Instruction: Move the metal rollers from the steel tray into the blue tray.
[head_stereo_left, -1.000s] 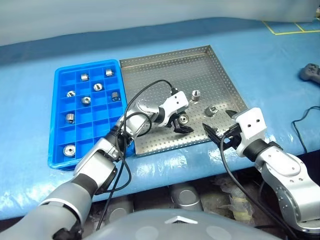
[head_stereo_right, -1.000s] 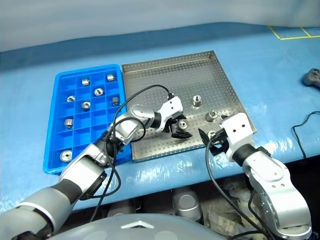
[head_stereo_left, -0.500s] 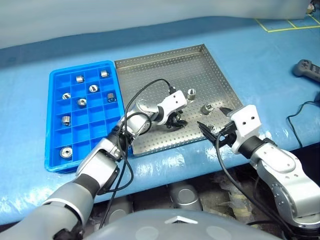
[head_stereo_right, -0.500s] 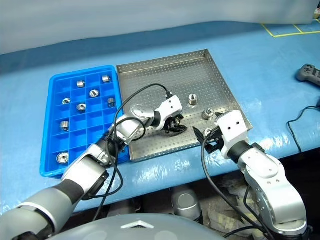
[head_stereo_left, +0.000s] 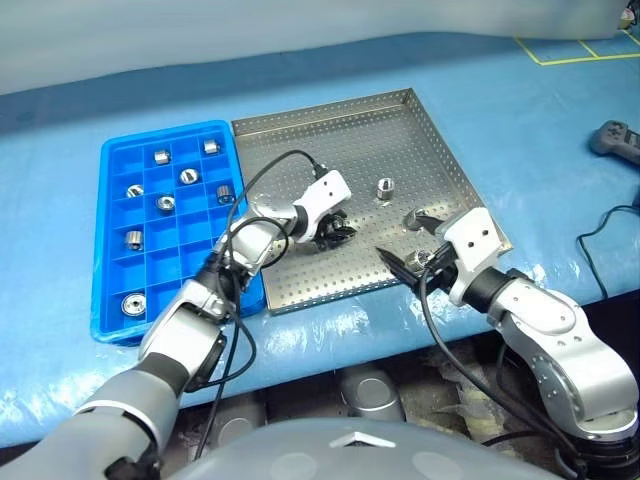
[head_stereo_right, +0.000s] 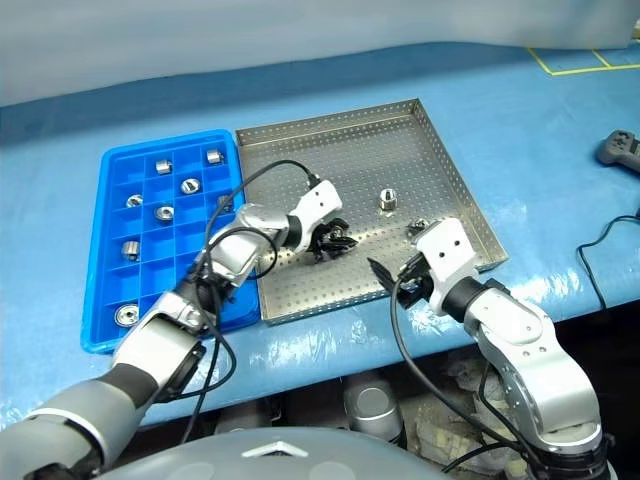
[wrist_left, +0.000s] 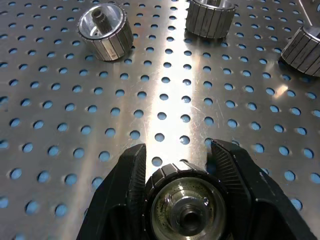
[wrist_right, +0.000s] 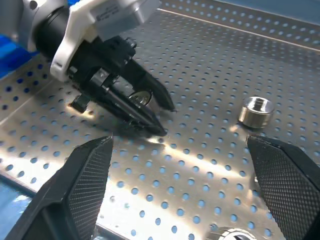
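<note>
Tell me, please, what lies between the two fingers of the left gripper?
One metal roller sits between the fingers of the left gripper, clamped on both sides above the steel tray. The left wrist view shows it.
</note>
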